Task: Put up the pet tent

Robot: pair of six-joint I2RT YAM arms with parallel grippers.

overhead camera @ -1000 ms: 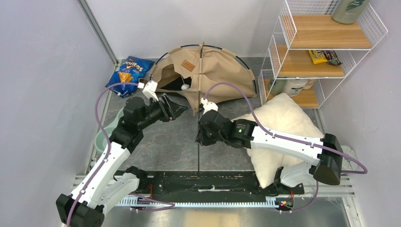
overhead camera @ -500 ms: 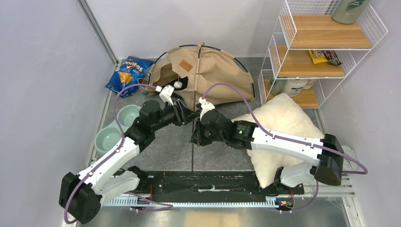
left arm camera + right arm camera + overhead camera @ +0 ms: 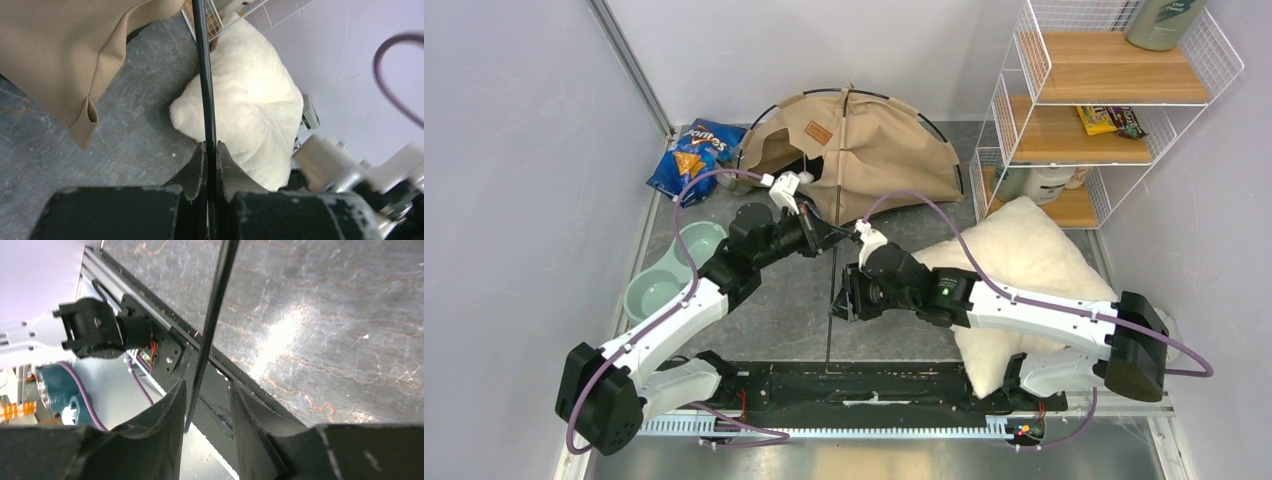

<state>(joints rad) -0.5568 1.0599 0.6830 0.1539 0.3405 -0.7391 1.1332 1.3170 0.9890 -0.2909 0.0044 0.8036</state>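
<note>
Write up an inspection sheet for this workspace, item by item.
Surface: grey marbled tabletop, no spills seen.
Job's things: tan canvas pet tent at the back, partly raised; its thin black pole runs toward the near edge.
Clutter: blue chip bag, green double pet bowl, fluffy white pillow.
Grippers: left gripper shut on the pole; right gripper open, pole between its jaws.
Cables: purple cables arch off both wrists.
Surroundings: white wire shelf with wooden boards at right; pale walls.
</note>
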